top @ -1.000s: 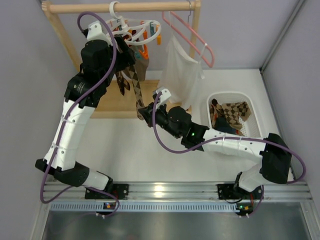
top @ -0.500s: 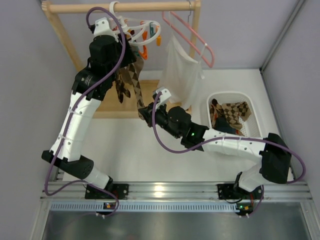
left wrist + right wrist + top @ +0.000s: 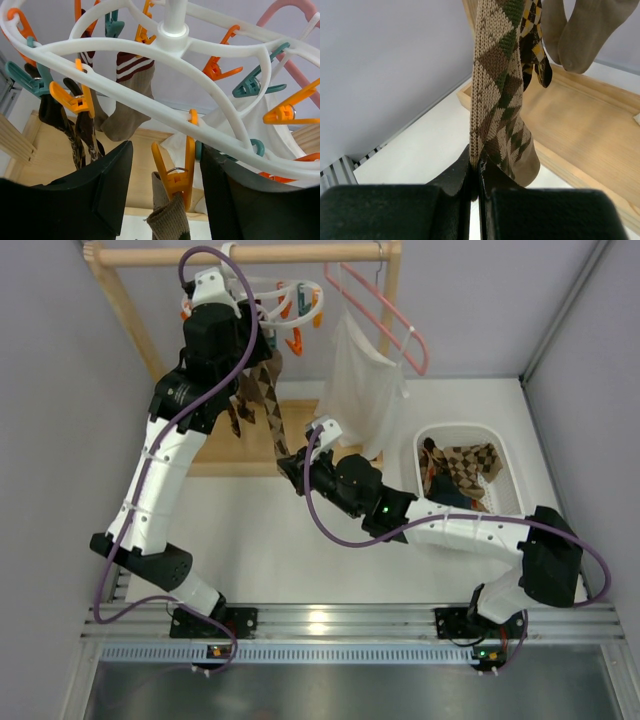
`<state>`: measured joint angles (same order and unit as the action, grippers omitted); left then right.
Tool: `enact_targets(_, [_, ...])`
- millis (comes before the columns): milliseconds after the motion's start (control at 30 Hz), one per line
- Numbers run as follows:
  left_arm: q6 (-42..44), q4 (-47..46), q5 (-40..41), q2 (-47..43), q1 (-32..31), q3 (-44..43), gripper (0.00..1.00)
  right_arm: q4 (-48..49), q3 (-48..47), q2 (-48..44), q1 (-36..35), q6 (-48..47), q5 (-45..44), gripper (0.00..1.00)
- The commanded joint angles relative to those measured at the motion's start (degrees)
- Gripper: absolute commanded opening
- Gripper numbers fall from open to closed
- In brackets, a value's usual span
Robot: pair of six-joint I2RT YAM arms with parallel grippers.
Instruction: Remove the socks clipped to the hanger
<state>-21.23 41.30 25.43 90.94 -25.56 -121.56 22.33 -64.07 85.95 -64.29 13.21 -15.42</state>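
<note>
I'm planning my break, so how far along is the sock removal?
Done: some socks already lie in the basket. In hand: the right gripper is shut on the argyle sock at its lower end, and the left gripper, jaws open, straddles the orange clip that seems to hold it. Left: brown striped-cuff socks and dark socks hang clipped on the hanger.

The left arm [image 3: 150,480] and right arm [image 3: 470,530] share white shell links between black joint housings, each trailed by a looping purple cable [image 3: 311,502], ending in matte black fingers [image 3: 75,205], with a small green light [image 3: 384,508] on the right forearm
</note>
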Motion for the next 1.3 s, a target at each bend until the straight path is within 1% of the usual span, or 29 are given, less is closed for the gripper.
enact_targets(0, [0.76,-2.01,1.03,-0.23,0.07,-2.28,0.65,-0.09,1.49,-0.7,-1.19,0.23,0.92,0.0])
enact_targets(267, [-1.35,-2.1,-1.44,-4.09,0.16,0.52,0.64,-0.18,1.85,-0.79,-1.19,0.15,0.13,0.0])
enact_targets(400, [-2.06,-2.54,-4.33,-7.52,0.07,2.72,0.64,-0.18,1.67,-0.61,-1.19,0.06,-0.4,0.0])
enact_targets(467, [-1.97,-2.8,-6.61,-8.23,0.07,3.43,0.64,-0.35,1.41,-0.44,-1.19,0.06,-0.31,0.0])
enact_targets(533, [-1.97,-2.8,-7.15,-8.84,0.16,3.69,0.65,-0.53,0.88,-0.17,-1.19,0.06,-0.31,0.0])
enact_targets(767, [-0.65,-3.06,-2.58,-8.67,0.07,4.31,0.63,-0.62,0.7,-0.26,-1.27,0.41,0.3,0.0])
enact_targets(933, [0.23,-3.5,-3.45,-6.04,0.16,2.03,0.59,-0.62,1.23,-0.08,-1.1,-0.03,0.65,0.0])
enact_targets(1133, [-0.91,-3.5,-4.42,-4.02,0.07,1.94,0.59,-0.53,1.85,-0.43,-1.19,-0.2,0.65,0.0])
enact_targets(1267, [-0.91,-3.94,-2.24,-3.75,0.07,1.85,0.59,-0.62,2.11,-0.7,-1.19,-0.56,0.92,0.0])
